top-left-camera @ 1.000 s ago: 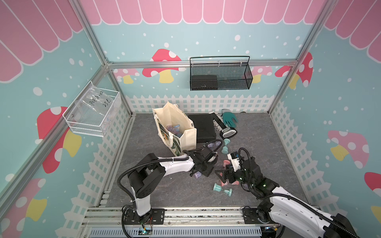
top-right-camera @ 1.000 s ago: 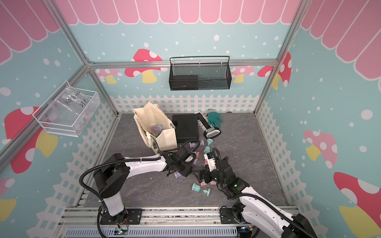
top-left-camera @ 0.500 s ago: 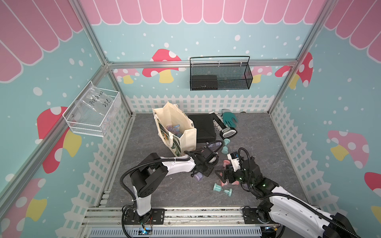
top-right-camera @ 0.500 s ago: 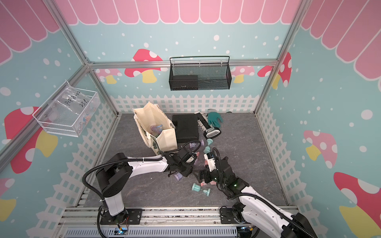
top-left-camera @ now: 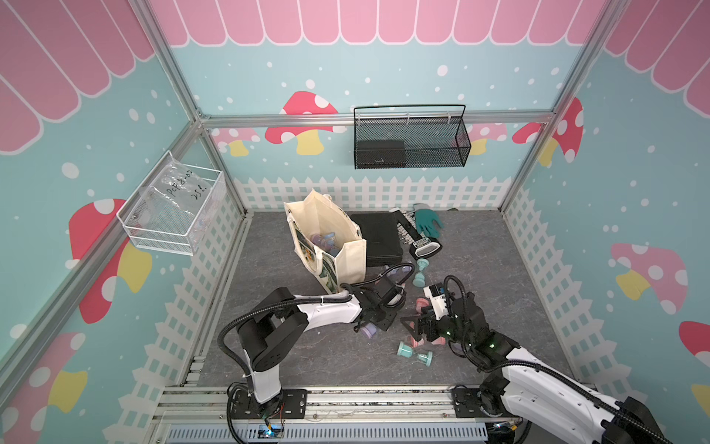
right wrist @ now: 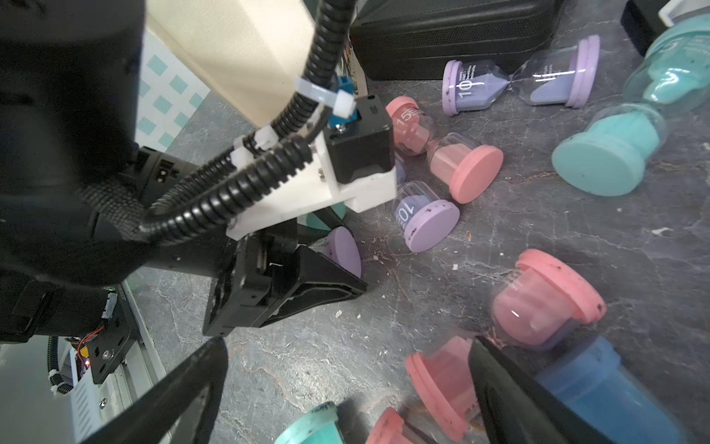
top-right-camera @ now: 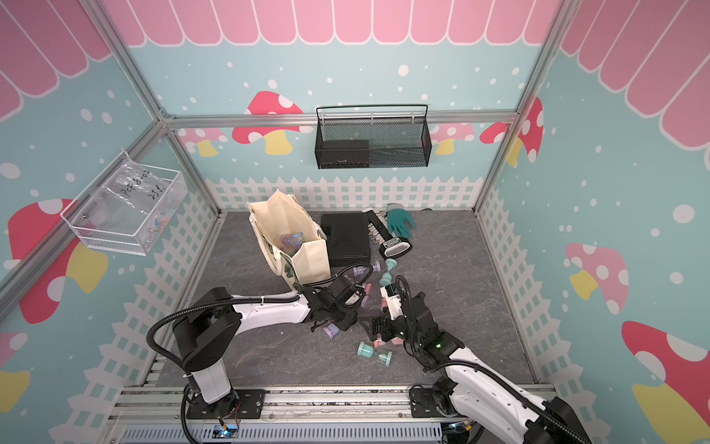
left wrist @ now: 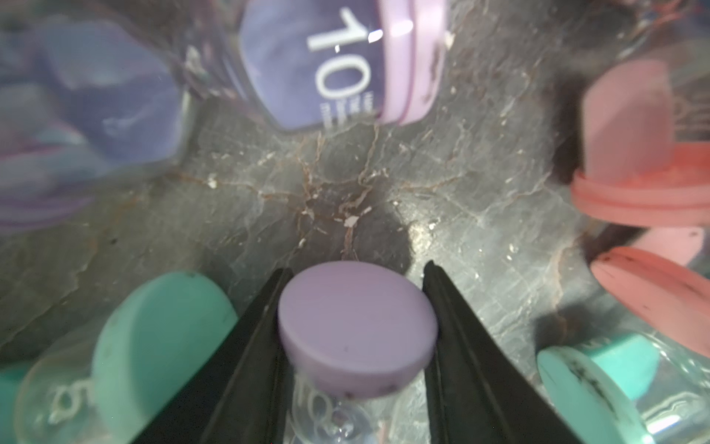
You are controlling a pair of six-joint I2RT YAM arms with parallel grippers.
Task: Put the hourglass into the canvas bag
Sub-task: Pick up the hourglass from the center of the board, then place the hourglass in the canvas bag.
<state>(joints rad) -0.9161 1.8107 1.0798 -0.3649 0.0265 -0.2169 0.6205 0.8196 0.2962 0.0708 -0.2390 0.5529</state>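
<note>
Both top views hung high above the base rail (top-left-camera: 365, 398), side by side, tilted down and inward. They were far enough off to hold the whole grey floor (top-left-camera: 480, 261) and the canvas bag (top-left-camera: 347, 261). The left wrist camera sat just above that floor, sighting out between the fingers of the left gripper (left wrist: 357, 269), hard up against a purple hourglass (left wrist: 357, 330). The right wrist camera stood a little farther back, looking past the right gripper (right wrist: 347, 342) at the left one, the black case (right wrist: 442, 34) and that same hourglass, which both wrist views shared.
</note>
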